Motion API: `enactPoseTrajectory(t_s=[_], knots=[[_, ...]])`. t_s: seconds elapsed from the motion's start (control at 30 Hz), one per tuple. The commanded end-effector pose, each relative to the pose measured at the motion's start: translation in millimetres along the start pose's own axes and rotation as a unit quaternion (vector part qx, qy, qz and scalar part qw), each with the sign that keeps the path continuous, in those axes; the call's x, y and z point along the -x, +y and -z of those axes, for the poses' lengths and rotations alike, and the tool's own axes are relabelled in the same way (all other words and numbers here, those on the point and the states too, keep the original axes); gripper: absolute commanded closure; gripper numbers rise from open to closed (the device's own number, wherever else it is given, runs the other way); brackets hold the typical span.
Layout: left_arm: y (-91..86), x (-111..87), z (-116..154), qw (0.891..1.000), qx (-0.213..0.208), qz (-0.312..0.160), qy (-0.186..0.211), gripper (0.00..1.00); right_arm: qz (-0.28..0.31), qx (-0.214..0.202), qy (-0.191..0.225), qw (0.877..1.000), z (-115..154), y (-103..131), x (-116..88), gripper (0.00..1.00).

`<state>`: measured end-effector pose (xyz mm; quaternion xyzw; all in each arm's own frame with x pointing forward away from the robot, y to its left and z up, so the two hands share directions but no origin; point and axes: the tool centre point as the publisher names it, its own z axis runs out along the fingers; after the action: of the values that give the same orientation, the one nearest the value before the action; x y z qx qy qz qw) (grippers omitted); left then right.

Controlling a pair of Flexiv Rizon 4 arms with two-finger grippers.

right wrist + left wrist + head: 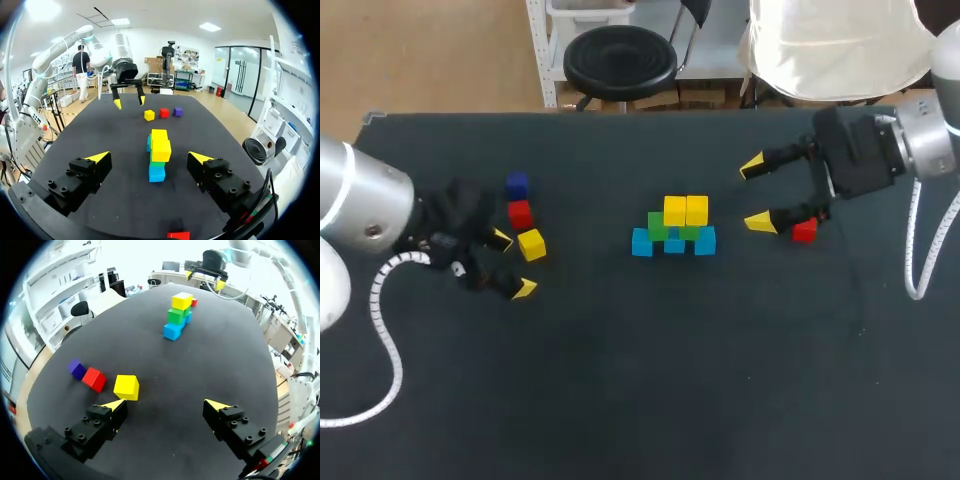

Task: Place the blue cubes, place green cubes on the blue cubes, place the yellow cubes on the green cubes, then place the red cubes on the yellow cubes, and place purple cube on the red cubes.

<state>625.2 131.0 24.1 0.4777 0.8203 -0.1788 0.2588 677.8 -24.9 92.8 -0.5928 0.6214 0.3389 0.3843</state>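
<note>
In the middle of the table stands a block pile (674, 228): three blue cubes (641, 242) in a row, two green cubes (658, 226) on them, and two yellow cubes (686, 210) on top. At the left lie a purple cube (517, 185), a red cube (520, 213) and a loose yellow cube (531, 244). My left gripper (512, 264) is open just beside that yellow cube (126, 387), holding nothing. My right gripper (757, 194) is open to the right of the pile, facing the pile (159, 155). A second red cube (804, 230) lies under my right gripper, behind its fingertips (178, 235).
The black table (650, 380) stretches wide toward its front edge. A white cable (380, 330) loops from my left arm over the table's left part, and another cable (918, 250) hangs from the right arm.
</note>
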Motion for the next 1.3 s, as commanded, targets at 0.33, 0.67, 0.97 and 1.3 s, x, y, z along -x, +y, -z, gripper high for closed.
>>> enactPoseTrajectory(t_s=[0.33, 0.67, 0.97, 1.3], knots=[[9.2, 18.5, -21, 1.0, 0.004, 0.005, 0.002, 0.0, 0.0, 0.0, -0.001, 1.0, 0, 0, 0, 0.0], [18.1, 12.0, -30, 1.0, 0.011, 0.022, 0.013, 0.0, 0.0, 0.0, -0.001, 1.0, 0, 0, 0, 0.0], [22.4, 10.4, -28, 1.0, 0.013, 0.022, 0.008, 0.0, 0.0, 0.0, -0.001, 1.0, 0, 0, 0, 0.0], [37.6, 16.8, -26, 0.999, -0.007, -0.046, 0.022, 0.0, 0.0, 0.0, -0.001, 1.0, 0, 0, 0, 0.0]])
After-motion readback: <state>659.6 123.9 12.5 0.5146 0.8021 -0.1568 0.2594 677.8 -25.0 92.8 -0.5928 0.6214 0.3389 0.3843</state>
